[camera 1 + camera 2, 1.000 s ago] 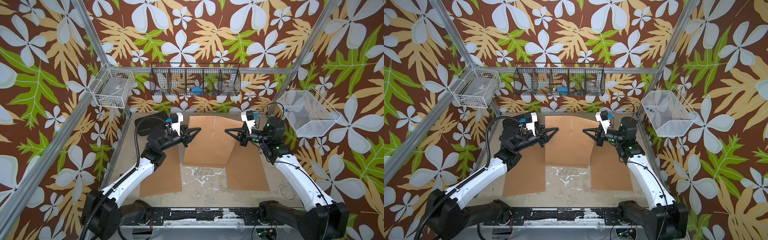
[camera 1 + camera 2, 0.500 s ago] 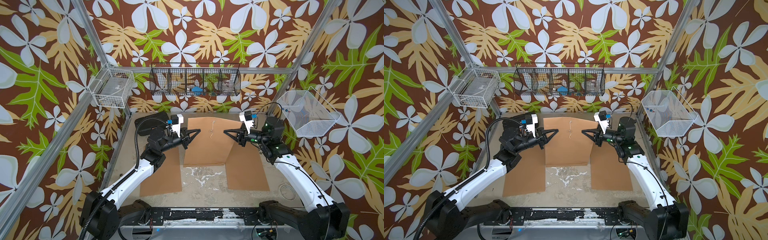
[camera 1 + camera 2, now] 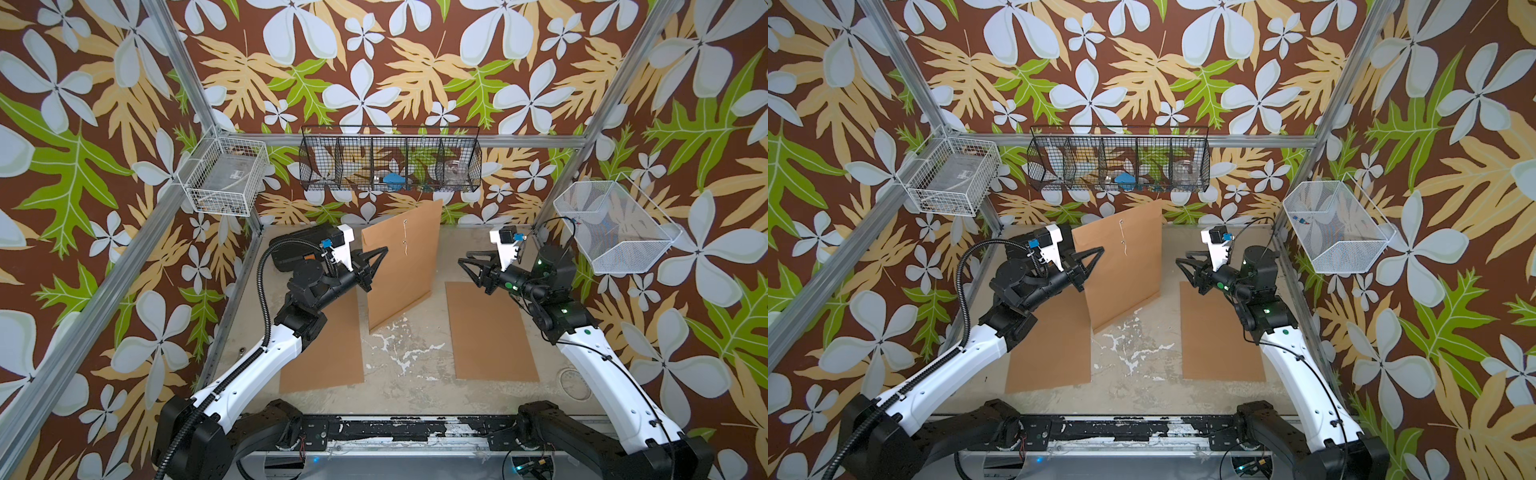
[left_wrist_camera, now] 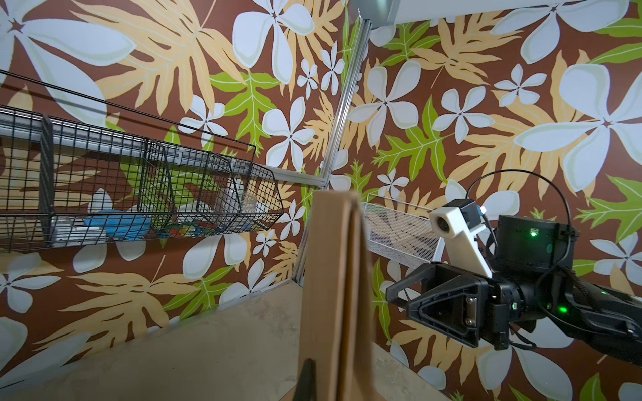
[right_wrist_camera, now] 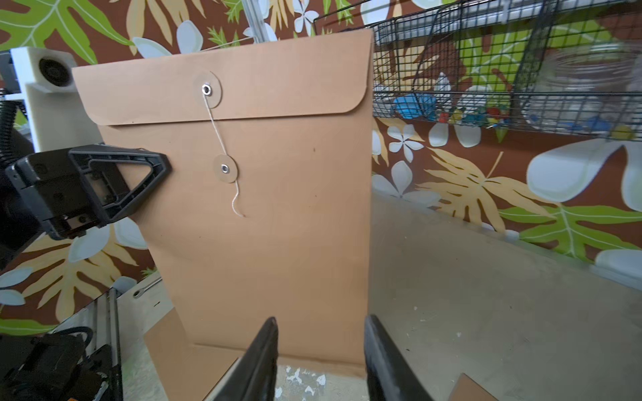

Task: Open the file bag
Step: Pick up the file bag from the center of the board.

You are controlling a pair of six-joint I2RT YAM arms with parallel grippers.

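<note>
The file bag point(image 3: 401, 266) point(image 3: 1121, 266) is a brown paper envelope standing upright over the middle of the table. My left gripper point(image 3: 380, 253) point(image 3: 1098, 250) point(image 4: 323, 382) is shut on its left edge. The flap point(image 5: 225, 86) lies folded down. A white string point(image 5: 236, 205) runs from the flap's button point(image 5: 206, 89) past the lower button point(image 5: 225, 169) and hangs loose. My right gripper point(image 3: 463, 259) point(image 3: 1179, 261) point(image 5: 321, 321) stands open to the right of the bag, apart from it, with nothing between its fingers.
Two flat brown sheets lie on the table, one on the left point(image 3: 324, 345) and one on the right point(image 3: 490, 332). A black wire basket point(image 3: 390, 160) hangs on the back wall, a white wire basket point(image 3: 224, 178) at the left, a white mesh basket point(image 3: 611, 224) at the right.
My right gripper opened, let go of the bag's right edge and drew back to the right. My left gripper closed fully on the left edge, and the bag turned so it looks narrower.
</note>
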